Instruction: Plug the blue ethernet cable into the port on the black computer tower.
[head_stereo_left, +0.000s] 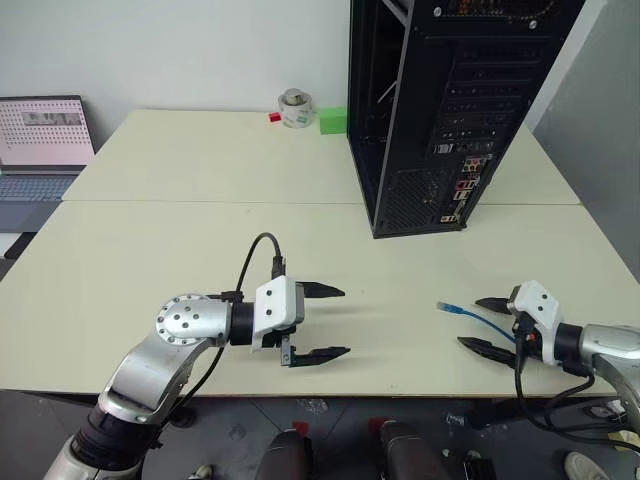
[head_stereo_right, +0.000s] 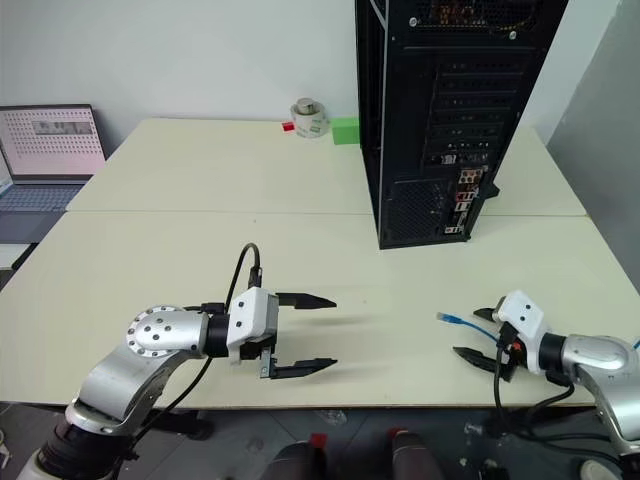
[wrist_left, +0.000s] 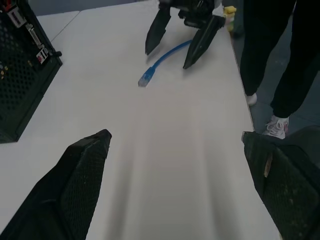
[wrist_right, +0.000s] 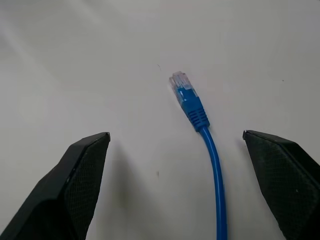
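The blue ethernet cable (head_stereo_left: 470, 314) lies flat on the cream table near its front right edge, its clear plug (wrist_right: 178, 82) pointing left. My right gripper (head_stereo_left: 482, 323) is open and hovers over the cable just behind the plug, one finger on each side, not touching it. My left gripper (head_stereo_left: 331, 322) is open and empty in the middle front of the table, pointing right toward the cable. The black computer tower (head_stereo_left: 450, 100) stands upright at the back right, its rear panel with coloured connectors (head_stereo_left: 462, 185) facing the front right. Which socket is the port I cannot tell.
A laptop (head_stereo_left: 42, 140) sits at the far left. A tape roll (head_stereo_left: 294, 108), a small red item and a green block (head_stereo_left: 333, 121) lie at the back of the table. A person's legs (wrist_left: 280, 65) stand past the table's front edge.
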